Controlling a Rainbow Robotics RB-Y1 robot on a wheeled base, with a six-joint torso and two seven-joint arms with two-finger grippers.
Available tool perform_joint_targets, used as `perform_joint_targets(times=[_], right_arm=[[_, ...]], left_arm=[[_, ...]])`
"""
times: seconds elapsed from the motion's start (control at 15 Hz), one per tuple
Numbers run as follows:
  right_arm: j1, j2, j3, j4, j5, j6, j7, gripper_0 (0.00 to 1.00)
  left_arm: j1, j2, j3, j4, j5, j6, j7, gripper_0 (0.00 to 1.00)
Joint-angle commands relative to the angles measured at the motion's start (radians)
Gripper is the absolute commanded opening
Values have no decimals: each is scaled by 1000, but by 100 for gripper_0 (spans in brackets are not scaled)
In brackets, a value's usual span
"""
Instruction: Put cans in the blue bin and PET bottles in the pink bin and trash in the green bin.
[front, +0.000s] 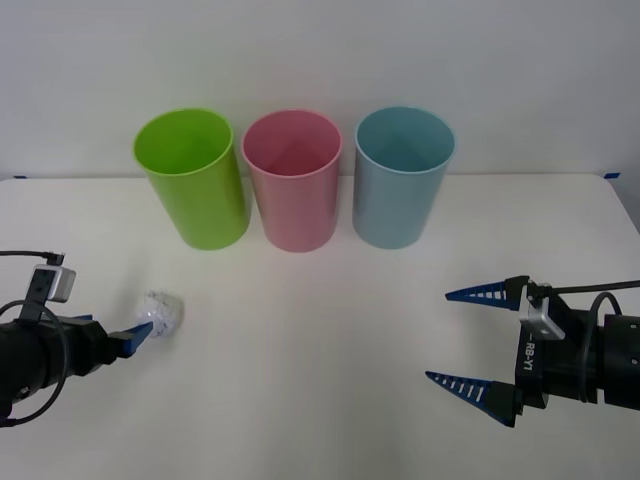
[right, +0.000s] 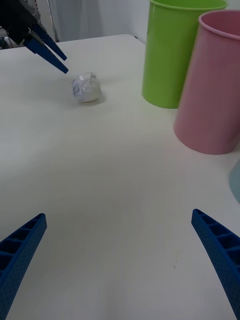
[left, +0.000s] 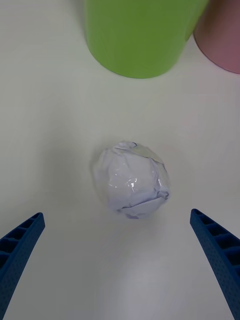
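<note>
Table (front: 330, 330): white, 3 bins upright in a row along its far side, rims close together.
Green bin (front: 192, 180): leftmost of the row. Pink bin (front: 293, 182): middle. Blue bin (front: 401, 178): rightmost.
Trash (front: 161, 313): 1 crumpled white ball, lying on the table at front left, near the green bin but apart from it.
Left gripper (front: 140, 330): low at the left edge of the table, its blue fingers spread apart, tips just beside the trash; the left wrist view sets the ball ahead of the 2 fingers (left: 20, 250), not between them, untouched.
Right gripper (front: 462, 340): over the table's front right, fingers wide apart, holding nothing, well apart from the bins.
</note>
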Motion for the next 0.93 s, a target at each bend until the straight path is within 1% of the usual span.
perform_joint_targets(times=[0.07, 0.2, 0.27, 0.53, 0.73, 0.93], right_arm=[[0, 0, 0, 0, 0, 0, 0, 100], [0, 0, 0, 0, 0, 0, 0, 100], [0, 0, 0, 0, 0, 0, 0, 100], [0, 0, 0, 0, 0, 0, 0, 100], [0, 0, 0, 0, 0, 0, 0, 100], [0, 0, 0, 0, 0, 0, 0, 100]], left_arm=[[-207, -40, -183, 10, 99, 73, -15, 100], [-321, -63, -280, 25, 158, 90, -17, 100], [-355, -76, -309, 30, 168, 100, -18, 100], [-424, -122, -366, 76, 248, 104, -38, 100], [-468, -157, -410, 92, 291, 126, -49, 100], [-505, -178, -447, 105, 314, 133, -47, 100]])
